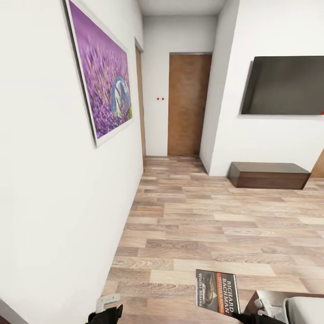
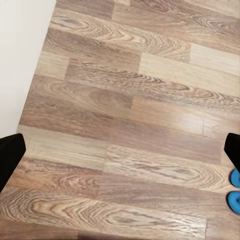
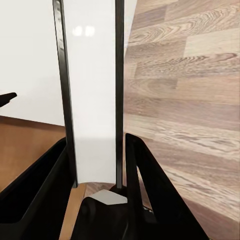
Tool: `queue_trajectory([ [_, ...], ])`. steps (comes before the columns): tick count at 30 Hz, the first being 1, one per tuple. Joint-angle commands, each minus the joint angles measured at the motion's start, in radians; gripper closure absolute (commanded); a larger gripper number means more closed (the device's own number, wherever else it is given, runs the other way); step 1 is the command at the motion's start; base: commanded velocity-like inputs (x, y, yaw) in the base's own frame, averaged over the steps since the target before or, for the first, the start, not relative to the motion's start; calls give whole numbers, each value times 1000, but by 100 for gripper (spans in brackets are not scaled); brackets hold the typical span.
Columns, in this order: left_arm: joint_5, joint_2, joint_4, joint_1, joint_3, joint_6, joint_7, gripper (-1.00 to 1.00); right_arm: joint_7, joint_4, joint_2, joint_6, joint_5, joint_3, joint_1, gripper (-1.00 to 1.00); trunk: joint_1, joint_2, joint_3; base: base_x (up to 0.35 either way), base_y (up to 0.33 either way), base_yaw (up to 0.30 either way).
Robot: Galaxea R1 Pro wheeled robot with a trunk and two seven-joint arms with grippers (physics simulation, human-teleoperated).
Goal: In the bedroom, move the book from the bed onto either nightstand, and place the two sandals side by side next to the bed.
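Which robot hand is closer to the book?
Right. The right gripper is shut on the book, holding it edge-on above the floor. The left gripper hangs beside the white wall, apart from the book.

The book [image 1: 217, 293] stands between the right tool's [image 3: 95, 165] fingers, above the floor [image 1: 216, 225].

Home bedroom: wall television [image 1: 284, 85], lavender picture [image 1: 102, 67], plank floor [image 1: 216, 225].

The pale wood-plank floor [image 1: 216, 216] is seen from the head, forward and down; it is shared by both wrist views, apparently looking closely downward [image 2: 130, 125] [image 3: 190, 100]
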State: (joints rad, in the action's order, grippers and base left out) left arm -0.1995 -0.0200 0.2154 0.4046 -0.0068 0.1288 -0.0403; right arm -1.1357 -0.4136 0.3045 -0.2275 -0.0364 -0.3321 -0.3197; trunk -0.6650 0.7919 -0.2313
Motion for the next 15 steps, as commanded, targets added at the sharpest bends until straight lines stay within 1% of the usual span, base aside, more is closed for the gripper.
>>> queue_trajectory([
  [1,-9,0,-1,1,-1,3,-4,-100,-6,-1,-1,-10,-4,-7,-1,100,0,1,-1,5,33,0],
  [5,-9,0,-1,0,-1,3,-4,-100,-6,-1,-1,-10,-4,-7,-1,100,0,1,-1,77,52,0],
  [15,-9,0,-1,1,-1,3,-4,-100,-6,-1,-1,-10,-4,-7,-1,100,0,1,-1,222,141,0],
])
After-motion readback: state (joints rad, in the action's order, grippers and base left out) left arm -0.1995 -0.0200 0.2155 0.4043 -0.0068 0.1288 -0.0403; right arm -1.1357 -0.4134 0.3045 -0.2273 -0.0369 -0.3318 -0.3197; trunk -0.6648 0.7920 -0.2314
